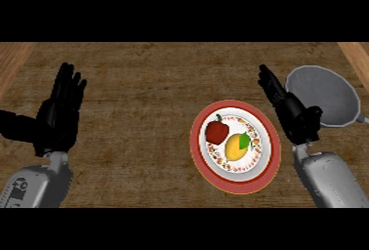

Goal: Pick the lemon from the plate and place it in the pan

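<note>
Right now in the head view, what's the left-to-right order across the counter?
Open black left hand → dark red bell pepper → yellow lemon, both on the red-rimmed patterned plate → open black right hand → grey metal pan.

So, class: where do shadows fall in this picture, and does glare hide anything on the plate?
Head view: no distinct shadow shows on the counter; lighting across the wood is even. No glare on the plate: the lemon and red pepper show plainly. The pan looks evenly grey.
</note>
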Motion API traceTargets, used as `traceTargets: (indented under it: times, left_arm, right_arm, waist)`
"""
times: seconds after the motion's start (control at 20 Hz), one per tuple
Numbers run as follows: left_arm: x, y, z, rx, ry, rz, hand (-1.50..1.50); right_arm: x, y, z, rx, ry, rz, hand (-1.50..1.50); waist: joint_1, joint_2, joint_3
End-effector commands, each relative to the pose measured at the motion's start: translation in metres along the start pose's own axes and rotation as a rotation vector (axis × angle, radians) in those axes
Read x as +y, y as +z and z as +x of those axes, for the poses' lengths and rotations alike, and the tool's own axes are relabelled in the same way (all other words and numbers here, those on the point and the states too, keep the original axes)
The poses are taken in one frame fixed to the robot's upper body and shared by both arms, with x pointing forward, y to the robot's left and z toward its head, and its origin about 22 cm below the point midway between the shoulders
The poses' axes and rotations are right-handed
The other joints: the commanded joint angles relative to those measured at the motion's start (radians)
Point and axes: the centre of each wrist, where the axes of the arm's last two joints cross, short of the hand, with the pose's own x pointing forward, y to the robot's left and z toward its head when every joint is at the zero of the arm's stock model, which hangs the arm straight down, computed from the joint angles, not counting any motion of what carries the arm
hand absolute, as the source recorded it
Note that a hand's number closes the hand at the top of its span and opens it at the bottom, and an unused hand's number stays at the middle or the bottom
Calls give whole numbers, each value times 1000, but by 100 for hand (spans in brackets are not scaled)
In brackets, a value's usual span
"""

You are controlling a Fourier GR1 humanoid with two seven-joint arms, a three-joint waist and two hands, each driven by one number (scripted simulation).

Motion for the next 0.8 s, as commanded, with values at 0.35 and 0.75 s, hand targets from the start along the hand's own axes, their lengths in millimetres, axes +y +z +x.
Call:
traceTargets:
  times: [0.35,0.75]
  left_arm:
    - [27,3,-24,20,-219,-47,0]
    - [40,-2,-23,43,-216,-44,0]
  right_arm:
    - [-9,66,-84,59,171,-194,150]
    - [-39,140,-31,-105,454,-393,-150]
  waist:
    - [-22,-4,-10]
    - [-46,-13,-13]
